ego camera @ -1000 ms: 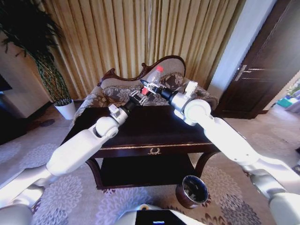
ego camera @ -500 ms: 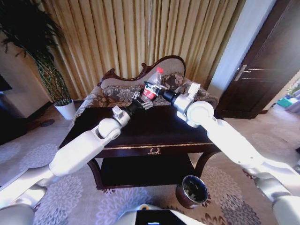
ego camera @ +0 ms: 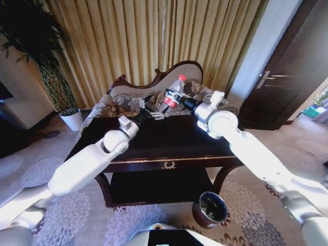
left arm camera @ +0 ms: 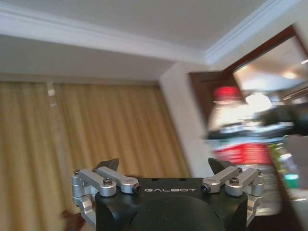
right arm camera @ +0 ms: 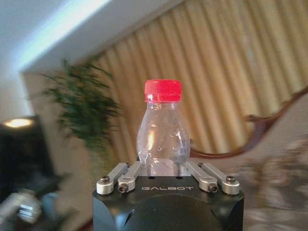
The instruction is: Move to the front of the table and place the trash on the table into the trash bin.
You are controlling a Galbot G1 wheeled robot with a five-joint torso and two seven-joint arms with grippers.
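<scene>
My right gripper is shut on the trash, a clear plastic bottle with a red cap and a red-white label, held tilted in the air above the back of the dark-brown table. In the right wrist view the bottle stands up between the shut fingers of that gripper. My left gripper hovers just left of and below the bottle, apart from it. Its own view shows it open with the blurred bottle off to one side. The trash bin stands on the carpet by the table's front right leg.
A carved-back patterned sofa stands right behind the table, with gold curtains behind it. A white plant pot sits on the floor at the far left. A dark door is at the right. Patterned carpet lies in front.
The right gripper has carried the bottle to the right, away from the left gripper. The left gripper has sunk slightly toward the table.
</scene>
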